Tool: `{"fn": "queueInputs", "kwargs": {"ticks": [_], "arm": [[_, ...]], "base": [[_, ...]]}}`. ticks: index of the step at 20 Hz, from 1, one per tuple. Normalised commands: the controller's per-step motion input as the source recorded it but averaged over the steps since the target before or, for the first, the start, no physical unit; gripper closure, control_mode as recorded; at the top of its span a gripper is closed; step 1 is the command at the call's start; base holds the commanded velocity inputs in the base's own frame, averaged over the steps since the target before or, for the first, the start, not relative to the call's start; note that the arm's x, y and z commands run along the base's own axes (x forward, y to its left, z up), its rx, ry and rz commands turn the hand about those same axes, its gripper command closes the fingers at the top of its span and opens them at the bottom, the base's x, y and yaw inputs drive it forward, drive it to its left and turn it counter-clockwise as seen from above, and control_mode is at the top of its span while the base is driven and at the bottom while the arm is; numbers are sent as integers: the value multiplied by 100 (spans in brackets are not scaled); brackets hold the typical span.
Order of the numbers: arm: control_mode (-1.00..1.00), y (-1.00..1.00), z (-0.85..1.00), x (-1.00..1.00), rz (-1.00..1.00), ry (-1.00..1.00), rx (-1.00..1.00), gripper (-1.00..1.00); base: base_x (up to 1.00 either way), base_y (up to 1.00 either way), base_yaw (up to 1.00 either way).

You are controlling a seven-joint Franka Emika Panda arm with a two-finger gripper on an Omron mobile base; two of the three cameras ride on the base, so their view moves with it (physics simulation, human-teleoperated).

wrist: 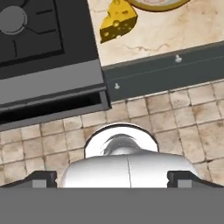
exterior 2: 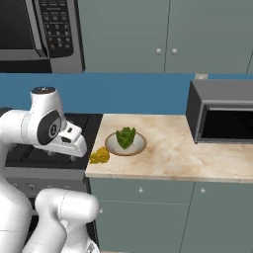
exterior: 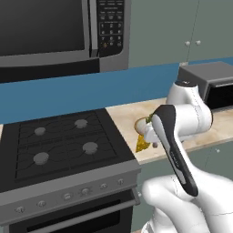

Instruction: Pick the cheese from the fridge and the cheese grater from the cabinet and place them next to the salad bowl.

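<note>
The cheese (exterior 2: 99,155), a yellow wedge with holes, lies on the marble counter (exterior 2: 168,153) by its front left corner, just left of the salad bowl (exterior 2: 126,142) with green leaves. In the hand view the cheese (wrist: 117,25) lies beside the bowl's rim (wrist: 157,4) at the top. My gripper (wrist: 113,180) is open, its tips wide apart with nothing between them. It hangs above the floor in front of the stove and counter, away from the cheese. The wall cabinet (exterior 2: 123,34) has its doors shut. The grater is hidden and the fridge is out of view.
A black four-burner stove (exterior: 59,145) adjoins the counter on the left, under a wall microwave (exterior: 45,32). A grey toaster oven (exterior 2: 222,118) stands at the counter's right. Base cabinets (wrist: 175,70) and tiled floor (wrist: 175,127) lie below.
</note>
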Motion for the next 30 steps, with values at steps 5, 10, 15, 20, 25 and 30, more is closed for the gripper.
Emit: {"fn": "queueInputs", "kwargs": {"ticks": [5,10,15,20,25,30], "arm": [[-100,-1,12,-25,15,-13,-2,-100],[-100,-10,2,-3,-5,-1,4,-100],[-100,-2,16,-2,-7,12,2,-100],[-100,1,10,-9,0,3,0,-100],[-100,0,0,-2,0,0,0,-100],[100,0,0,-3,0,0,0,-100]], "base": [[0,0,0],[0,0,0],[0,0,0],[0,0,0],[0,0,0],[-34,3,0]]}}
